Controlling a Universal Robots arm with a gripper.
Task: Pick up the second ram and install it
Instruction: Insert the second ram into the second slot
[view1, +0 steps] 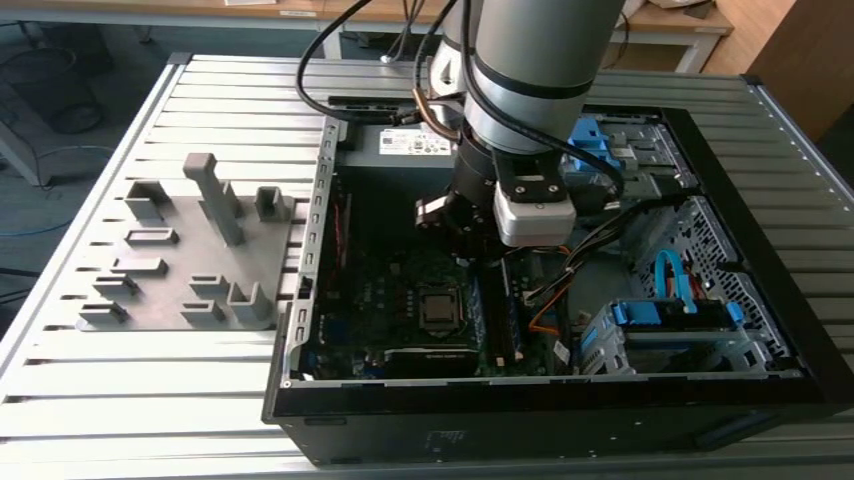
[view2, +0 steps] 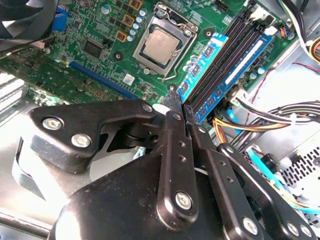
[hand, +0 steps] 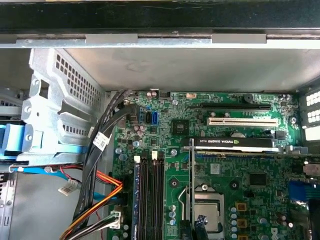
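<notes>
Evidently the fingers (view2: 172, 120) are clenched on one end of the second ram (view2: 205, 67). In the second wrist view the gripper (view2: 182, 107) pinches the thin blue-labelled stick so that it juts out ahead, on edge, above the motherboard (view2: 100, 65). The stick hangs between the processor socket (view2: 160, 42) and the bank of memory slots (view2: 235, 55), roughly parallel to the slots but beside them, not in one. In the first wrist view it reads as a thin upright blade (hand: 192, 175) apart from the slots (hand: 150, 195).

A blue strip among the slots may be a stick already seated; I cannot tell.

Doing this step well likely means keeping the stick parallel to the chosen empty slot, bringing it squarely over the channel, and lowering it without tilt. Because the grip sits at one end, the far end could sag or bind first. The orange and black cables (hand: 100, 200) lie near the slots and should stay out of the path.
</notes>
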